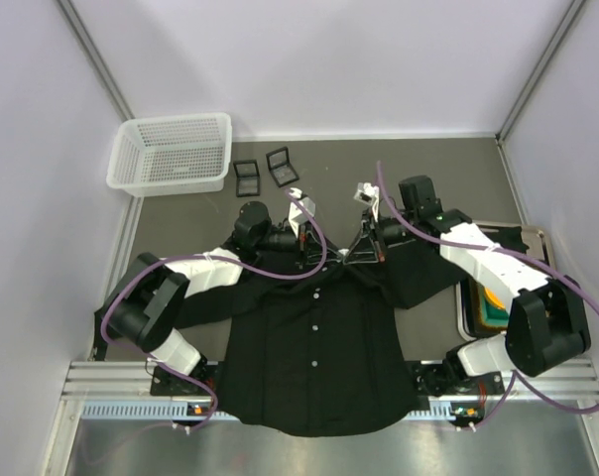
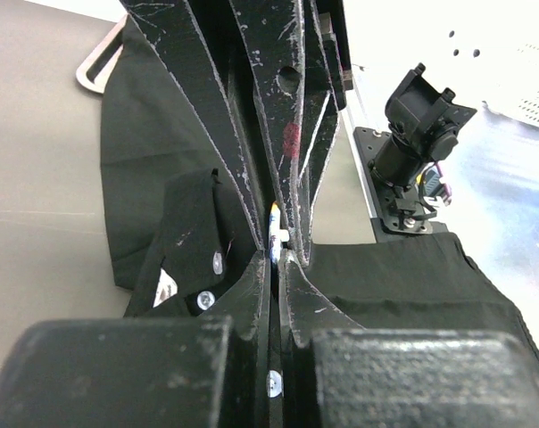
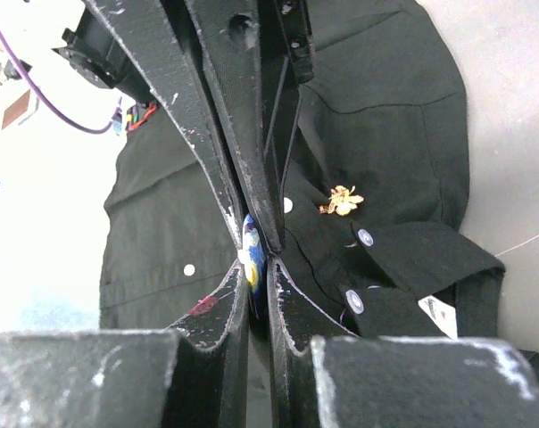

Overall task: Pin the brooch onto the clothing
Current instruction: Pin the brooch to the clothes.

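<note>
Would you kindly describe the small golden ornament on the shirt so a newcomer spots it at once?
Start from the black shirt spread across the table. In the right wrist view, beside the claw, a tiny golden flower-shaped ornament lies on it; the neighbouring buttons are round and white.

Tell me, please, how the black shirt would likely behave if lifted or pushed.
Probably floppy: the shirt lies flat, with soft creases and a folded-over flap. Pushed, it would likely bunch like its rumpled sleeve, not slide whole.

Right claw (image 3: pixel 256 251) pinches a blue-white brooch (image 3: pixel 250 257) over the black shirt (image 3: pixel 162 205).
</note>
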Robot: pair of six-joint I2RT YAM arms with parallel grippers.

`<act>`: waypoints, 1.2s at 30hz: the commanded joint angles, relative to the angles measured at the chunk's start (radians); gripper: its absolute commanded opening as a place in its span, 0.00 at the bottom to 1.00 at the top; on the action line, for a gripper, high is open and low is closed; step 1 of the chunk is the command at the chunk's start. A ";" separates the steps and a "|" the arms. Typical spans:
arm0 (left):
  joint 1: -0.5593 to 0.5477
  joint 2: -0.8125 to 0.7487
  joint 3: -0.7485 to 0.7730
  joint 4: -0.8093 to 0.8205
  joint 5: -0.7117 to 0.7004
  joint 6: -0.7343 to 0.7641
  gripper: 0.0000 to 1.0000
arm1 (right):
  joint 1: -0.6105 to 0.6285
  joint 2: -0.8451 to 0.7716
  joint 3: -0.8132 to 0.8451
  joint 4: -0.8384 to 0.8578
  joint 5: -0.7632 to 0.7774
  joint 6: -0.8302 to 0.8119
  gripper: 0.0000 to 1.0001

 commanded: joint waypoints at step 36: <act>-0.138 -0.210 0.092 -0.490 0.091 0.766 0.00 | 0.007 0.090 0.149 -0.029 0.252 0.151 0.00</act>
